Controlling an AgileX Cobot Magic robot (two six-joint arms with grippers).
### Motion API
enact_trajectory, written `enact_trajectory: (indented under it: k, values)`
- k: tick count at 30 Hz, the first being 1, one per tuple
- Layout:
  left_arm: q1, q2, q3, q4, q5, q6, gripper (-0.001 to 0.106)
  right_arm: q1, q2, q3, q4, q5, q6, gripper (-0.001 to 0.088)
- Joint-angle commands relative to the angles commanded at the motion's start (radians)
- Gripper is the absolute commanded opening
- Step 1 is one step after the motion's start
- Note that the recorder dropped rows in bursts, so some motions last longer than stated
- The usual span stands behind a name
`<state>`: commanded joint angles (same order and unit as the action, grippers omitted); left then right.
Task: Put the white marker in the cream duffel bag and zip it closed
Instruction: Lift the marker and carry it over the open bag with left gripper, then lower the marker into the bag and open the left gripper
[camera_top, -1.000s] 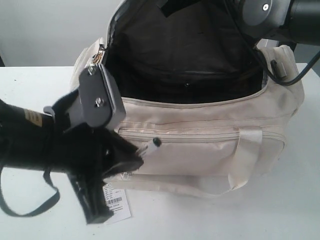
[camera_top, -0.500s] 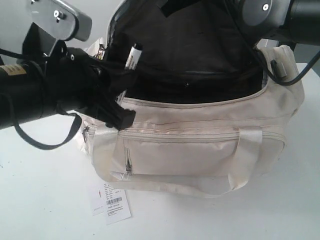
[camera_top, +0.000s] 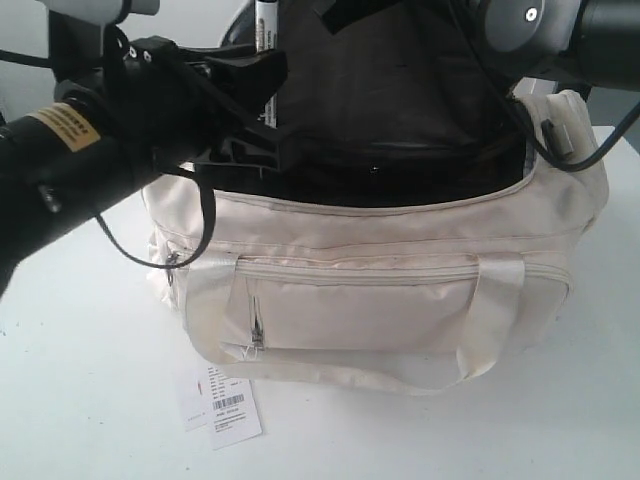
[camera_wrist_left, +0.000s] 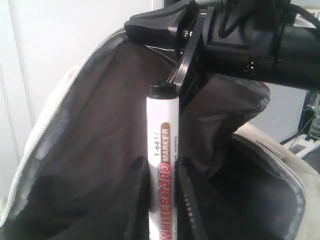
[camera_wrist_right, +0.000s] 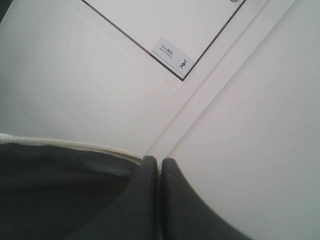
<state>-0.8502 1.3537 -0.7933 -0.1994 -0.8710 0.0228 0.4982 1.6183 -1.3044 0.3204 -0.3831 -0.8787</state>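
The left gripper (camera_wrist_left: 160, 162) clamps its fingers on the whiteboard marker (camera_wrist_left: 161, 125), upright above the open cream duffel bag (camera_top: 400, 300). The right gripper (camera_wrist_right: 160, 167) has its fingers pinched together on the bag's lifted edge.

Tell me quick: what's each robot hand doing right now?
Left gripper: closed on the white marker.
Right gripper: closed, pinching the cream duffel bag flap's edge.
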Motion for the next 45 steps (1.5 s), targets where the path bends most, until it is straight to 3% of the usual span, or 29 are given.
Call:
enact_trajectory:
  k: [10,13,18,21,26,32,38,45]
  values:
    - [0.002,0.123,-0.069,-0.028,-0.041,0.025,0.002,0.0,0.0,0.0,0.0,0.0,0.0,0.0]
    - [0.002,0.152,-0.094,-0.073,-0.033,0.066,0.02,0.0,0.0,0.0,0.0,0.0,0.0,0.0]
    - [0.002,0.176,-0.122,-0.077,0.01,0.066,0.066,0.0,0.0,0.0,0.0,0.0,0.0,0.0]
    - [0.002,0.17,-0.126,-0.084,0.006,0.068,0.074,0.0,0.0,0.0,0.0,0.0,0.0,0.0]
    - [0.002,0.149,-0.126,-0.088,0.023,0.114,0.069,0.0,0.0,0.0,0.0,0.0,0.0,0.0]
    - [0.002,0.087,-0.126,-0.195,0.146,0.221,0.045,0.0,0.0,0.0,0.0,0.0,0.0,0.0]
    - [0.002,0.005,-0.126,-0.392,0.351,0.424,0.0,0.0,0.0,0.0,0.0,0.0,0.0,0.0]
    - [0.002,-0.063,-0.126,-0.441,0.485,0.525,0.0,0.0,0.0,0.0,0.0,0.0,0.03,0.0]
